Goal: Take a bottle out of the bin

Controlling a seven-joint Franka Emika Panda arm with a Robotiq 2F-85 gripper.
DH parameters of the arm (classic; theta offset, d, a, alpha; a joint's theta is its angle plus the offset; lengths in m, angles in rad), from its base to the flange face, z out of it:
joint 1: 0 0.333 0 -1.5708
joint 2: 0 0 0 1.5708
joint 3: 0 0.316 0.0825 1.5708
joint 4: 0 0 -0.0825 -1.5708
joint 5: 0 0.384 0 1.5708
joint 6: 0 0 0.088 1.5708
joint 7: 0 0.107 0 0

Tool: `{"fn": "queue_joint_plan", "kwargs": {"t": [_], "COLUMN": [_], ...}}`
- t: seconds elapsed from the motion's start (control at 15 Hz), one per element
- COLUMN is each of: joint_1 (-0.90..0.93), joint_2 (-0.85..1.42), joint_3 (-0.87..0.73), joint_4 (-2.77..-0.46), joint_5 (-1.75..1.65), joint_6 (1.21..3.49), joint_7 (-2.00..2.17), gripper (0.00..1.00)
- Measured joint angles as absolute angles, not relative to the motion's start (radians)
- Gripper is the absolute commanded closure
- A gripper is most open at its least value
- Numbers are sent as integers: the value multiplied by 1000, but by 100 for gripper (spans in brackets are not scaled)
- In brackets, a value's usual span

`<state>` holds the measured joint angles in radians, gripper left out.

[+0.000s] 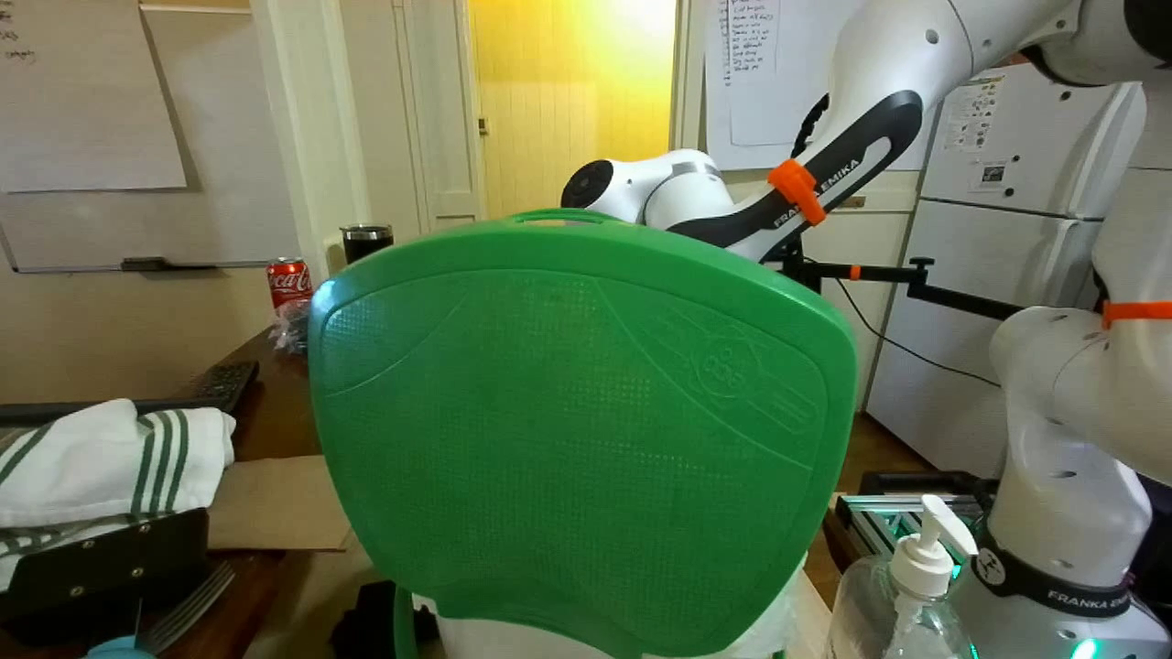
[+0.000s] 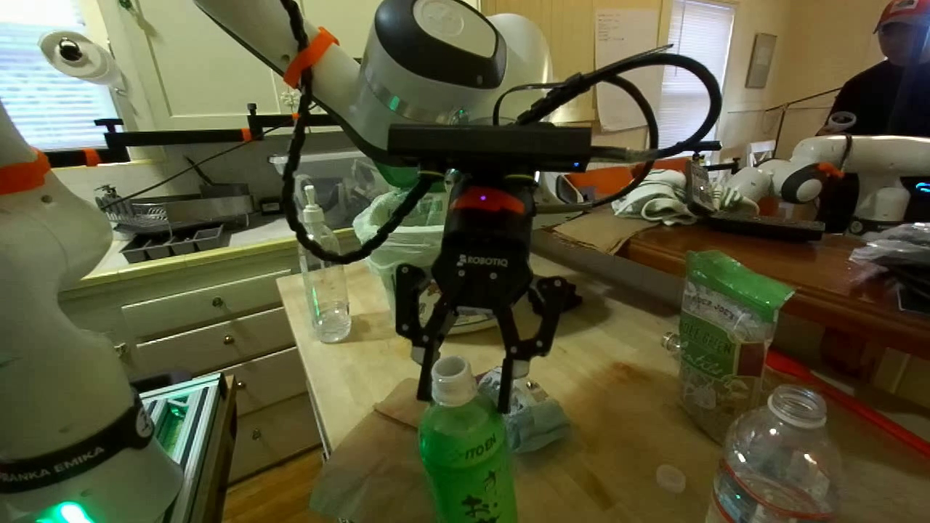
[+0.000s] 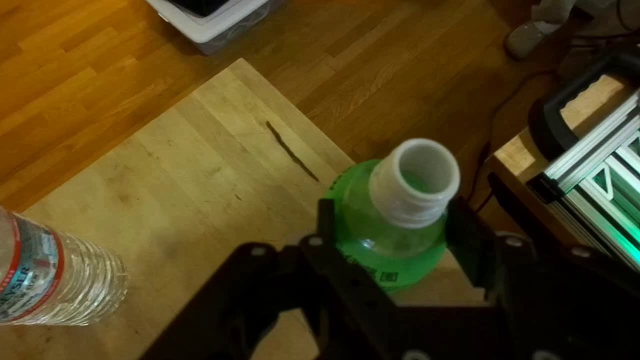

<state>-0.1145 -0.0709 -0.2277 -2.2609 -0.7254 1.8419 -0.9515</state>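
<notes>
Getting the green bottle to stand firm and then letting it go is, I judge, the present step, since it is out of the bin and over or on the table; its base is out of sight, so whether it rests on the wood is unclear. The fingers of the hand are spaced apart with the bottle's shoulder between them, looking flush with its sides in the wrist view, yet I can't say whether they grip it or merely flank it. Best to bring it down gently until the base sits flat, let any lean settle, then part the fingers evenly and rise straight up: an uncapped bottle this slim would probably topple at a sideways brush. A crumpled wrapper lies just behind it in an exterior view, so spread no wider than needed. As for containers, green shows down the bottle's mouth, though it may be only the coloured wall and not drink. A clear bottle, also uncapped, stands well apart from it, its fill hard to read, and behind that is a lentil bag that looks empty. Towards the table's far end the bin carries a pale liner, its contents hidden; the pump bottle beside it is see-through, its level too faint to judge.
</notes>
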Motion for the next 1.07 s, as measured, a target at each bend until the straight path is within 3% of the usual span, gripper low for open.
{"fn": "queue_joint_plan", "kwargs": {"t": [0.13,1.07], "joint_1": [-116,-122], "joint_2": [-57,-64], "joint_3": [-221,-201], "joint_4": [-2249,-2153], "joint_5": [-725,-609], "joint_6": [1842,1902], "joint_7": [-951,-878], "gripper": [0,0]}}
